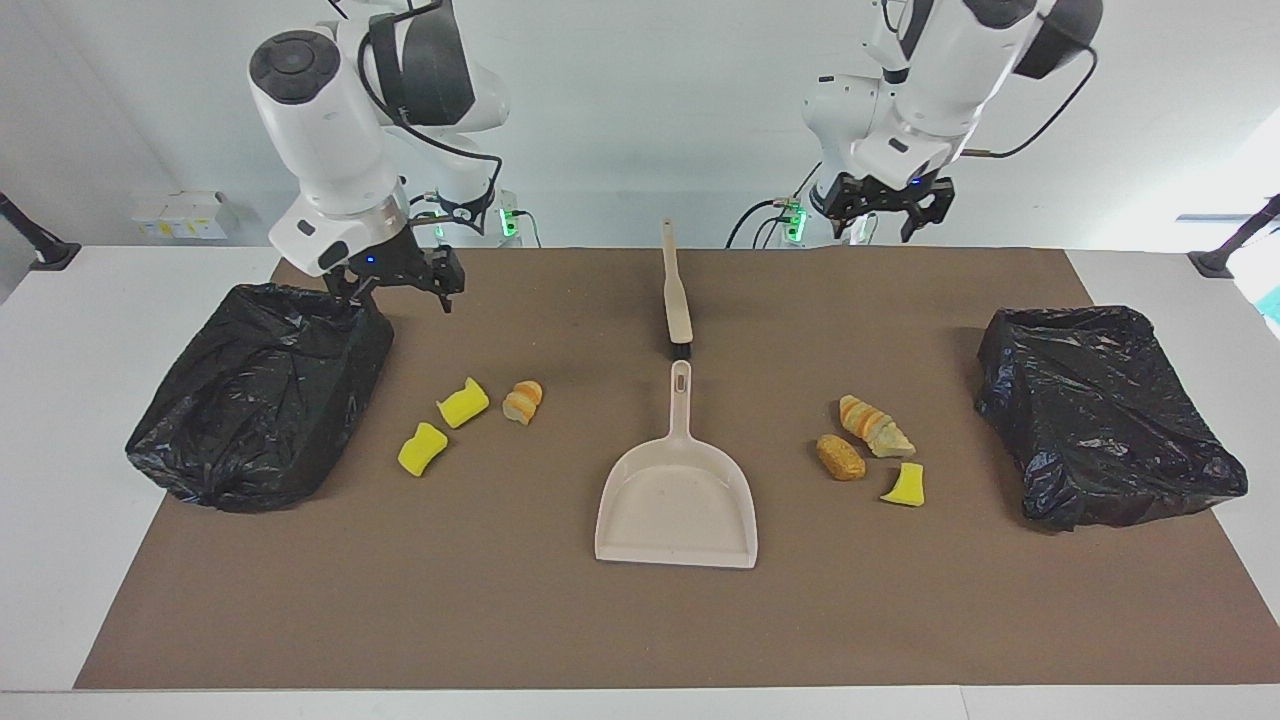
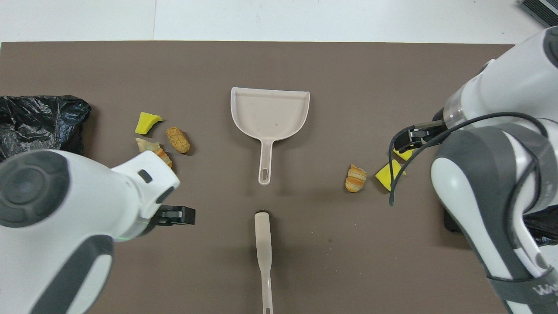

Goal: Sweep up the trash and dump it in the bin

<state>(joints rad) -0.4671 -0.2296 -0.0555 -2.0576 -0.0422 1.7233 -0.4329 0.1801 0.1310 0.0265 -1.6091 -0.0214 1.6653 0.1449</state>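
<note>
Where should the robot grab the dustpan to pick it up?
Probably by its handle, coming from above. The dustpan lies flat on the mat, and the thin, straight handle points toward the robots, bare and away from the scraps, narrow enough for an open hand to close across.

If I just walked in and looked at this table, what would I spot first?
Probably the beige dustpan lying flat in the middle of the brown mat, with its brush nearer to the robots. Then the bright trash scraps in two little groups, one on each side of the dustpan, and a crinkly black bin at each end. Both arms hang in the air, jaws open, holding nothing.
</note>
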